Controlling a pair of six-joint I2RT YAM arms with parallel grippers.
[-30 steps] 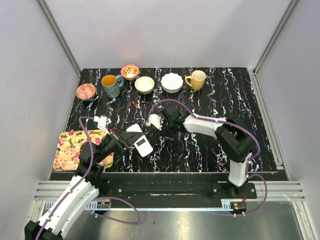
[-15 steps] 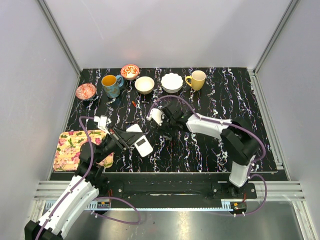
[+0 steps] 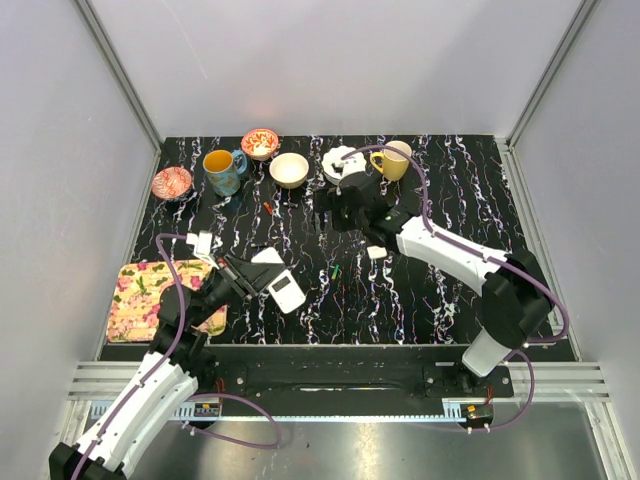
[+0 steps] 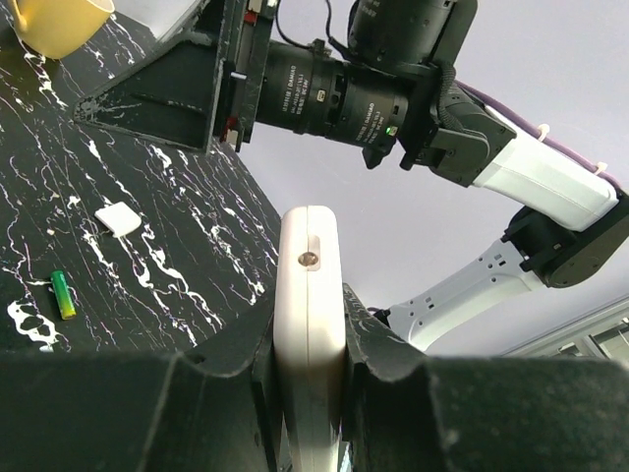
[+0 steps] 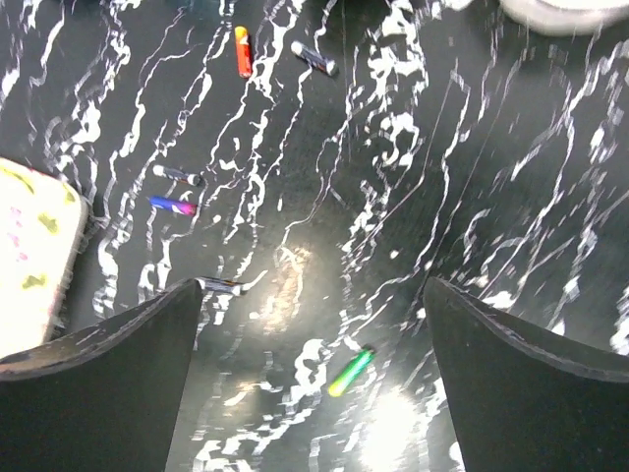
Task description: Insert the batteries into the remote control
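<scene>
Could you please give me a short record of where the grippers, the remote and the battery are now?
left gripper: shut on the remote control
right gripper: open, empty, above the table
green battery: lying loose on the table, touched by nothing
back-cover panel: white, flat on the table, apart from the remote control

A black marbled table (image 3: 450, 200) is carrying a blue mug (image 3: 222, 171), a yellow mug (image 3: 395, 160), bowls (image 3: 289, 169), a floral tray (image 3: 145, 290), a green battery (image 3: 336, 270) and a white panel (image 3: 377, 252).
</scene>
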